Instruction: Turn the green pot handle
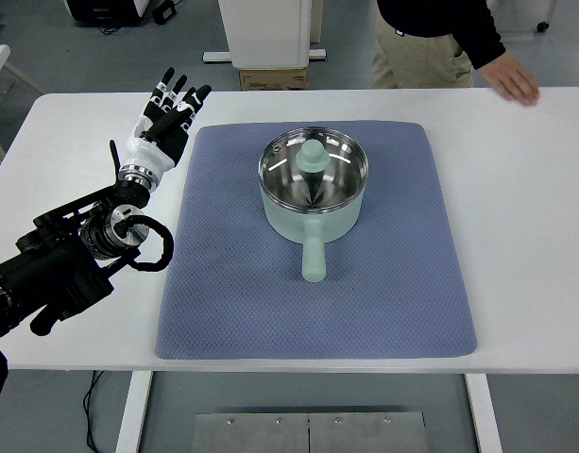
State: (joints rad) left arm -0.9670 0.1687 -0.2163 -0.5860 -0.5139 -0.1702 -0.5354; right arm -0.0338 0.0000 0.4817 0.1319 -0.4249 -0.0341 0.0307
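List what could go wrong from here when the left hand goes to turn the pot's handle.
1. The lid sits loose on the green pot; a quick turn of the handle might shift it.
2. The pot stands on a blue mat, which could bunch or drag as the pot turns.
3. The left hand, open, is off to the mat's left; its reach may knock the pot's side.

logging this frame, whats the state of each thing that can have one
green pot: upright on the mat, lid on
lid: seated, knob up
pot handle: points to the table's near edge, untouched
blue mat: flat on the white table
left hand: open, raised left of the mat, holding nothing
person's hand: resting on the far table edge
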